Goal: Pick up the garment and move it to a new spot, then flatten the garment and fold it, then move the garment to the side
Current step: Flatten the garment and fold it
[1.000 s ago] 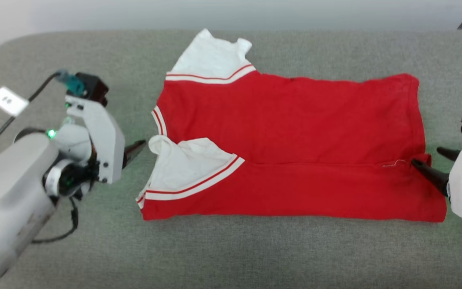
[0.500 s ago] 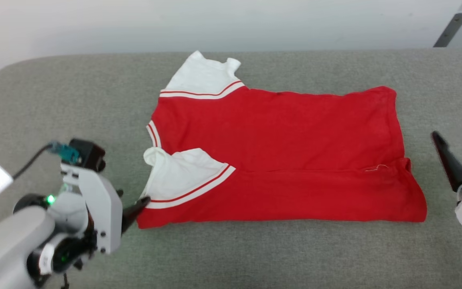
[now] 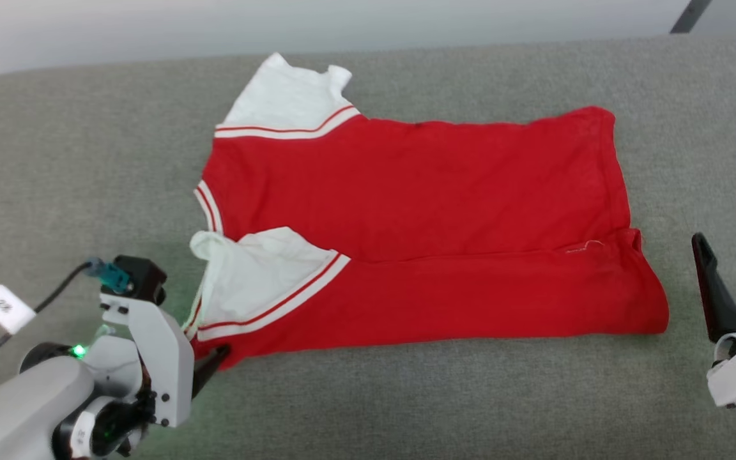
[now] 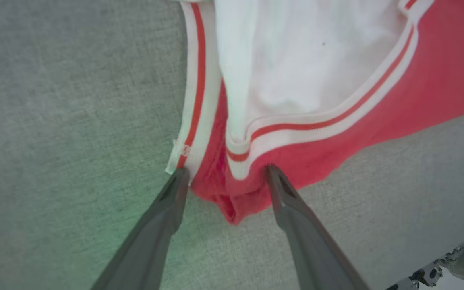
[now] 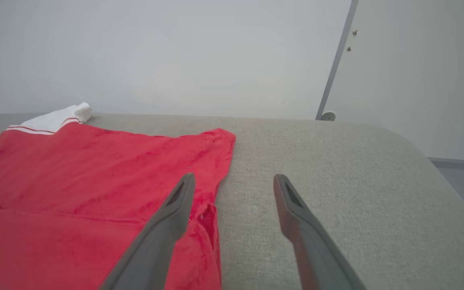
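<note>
The garment is a red shirt with white sleeves and striped trim. It lies flat on the grey cushion, its near long edge folded up over the body, and no print shows. My left gripper is at the shirt's near left corner. In the left wrist view the left gripper is open, with its fingers on either side of the red corner of the garment. My right gripper stands open just off the shirt's right hem. In the right wrist view the right gripper has one finger over the edge of the garment.
The grey padded surface runs wide around the shirt, and its right end is rounded. A pale wall stands behind it, with a dark pole at the back right. A cable with a white tag trails from my left wrist.
The head camera has shifted. My left gripper went from the collar side down to the near left corner. My right gripper drew back off the right hem and now points forward, clear of the shirt.
</note>
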Tool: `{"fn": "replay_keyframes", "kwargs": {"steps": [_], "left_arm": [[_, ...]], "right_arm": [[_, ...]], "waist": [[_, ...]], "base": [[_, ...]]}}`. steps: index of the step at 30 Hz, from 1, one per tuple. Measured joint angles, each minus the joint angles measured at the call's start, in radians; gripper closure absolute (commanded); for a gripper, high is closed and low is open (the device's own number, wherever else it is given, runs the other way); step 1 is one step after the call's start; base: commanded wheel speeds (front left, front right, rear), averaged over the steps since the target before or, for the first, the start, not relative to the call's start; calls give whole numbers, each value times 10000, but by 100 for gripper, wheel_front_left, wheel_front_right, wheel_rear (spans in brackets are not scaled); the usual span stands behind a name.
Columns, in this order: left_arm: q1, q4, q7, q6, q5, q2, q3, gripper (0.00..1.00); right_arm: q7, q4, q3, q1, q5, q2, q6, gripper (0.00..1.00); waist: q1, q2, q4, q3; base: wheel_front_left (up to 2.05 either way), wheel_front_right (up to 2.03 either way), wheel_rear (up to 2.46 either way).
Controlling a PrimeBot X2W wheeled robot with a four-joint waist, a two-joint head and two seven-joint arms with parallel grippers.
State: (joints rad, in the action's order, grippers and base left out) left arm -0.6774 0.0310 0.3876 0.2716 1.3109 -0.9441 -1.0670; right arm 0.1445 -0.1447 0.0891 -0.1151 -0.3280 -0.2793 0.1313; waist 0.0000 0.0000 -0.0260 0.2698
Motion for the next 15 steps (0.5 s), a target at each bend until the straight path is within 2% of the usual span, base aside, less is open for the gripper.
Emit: {"fn": "replay_keyframes", "kwargs": {"steps": [3,4,5,15], "left_arm": [[-141,575,130,-174,-42,267,-100,0],[-194,782,148,-234,-31,360,-88,35],[-226,915,173,-349,10,456,-81,100],[-605,1833,150,-1051,-63,907,-92,100]], "right_arm": [[345,-119,42,102,36,190,0,0],[462,-188,48,128,44,240,0,0],[589,-240,52,178,42,291,0,0],[2654,-132,-372,379,-464,217,0,0]], "waist": [[0,0,-93,177],[0,0,-122,233],[0,0,-149,285],[0,0,-194,550]], "base": [[0,0,0],[0,0,0],[0,0,0],[0,0,0]]}}
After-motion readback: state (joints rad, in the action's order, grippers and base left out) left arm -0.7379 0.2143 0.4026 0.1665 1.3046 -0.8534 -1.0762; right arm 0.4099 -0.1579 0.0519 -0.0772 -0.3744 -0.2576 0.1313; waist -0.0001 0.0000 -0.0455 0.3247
